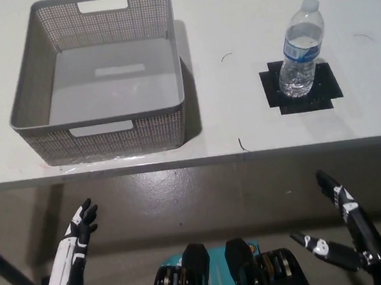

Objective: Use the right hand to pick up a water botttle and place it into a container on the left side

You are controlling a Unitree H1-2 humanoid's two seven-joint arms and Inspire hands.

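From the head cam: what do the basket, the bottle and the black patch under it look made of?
Basket: likely moulded grey plastic, matte, with perforated weave-pattern walls and cut-out handles. Water bottle: clear thin plastic, glossy, ribbed, with a blue label and pale cap. Black patch: probably strips of matte tape, flat with uneven edges.

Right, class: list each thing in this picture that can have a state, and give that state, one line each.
water bottle: upright, capped, standing on the black tape patch, not held.
basket: upright on the table, nothing inside.
left hand: open, below the table edge, holding nothing.
right hand: open, below the table edge, holding nothing.
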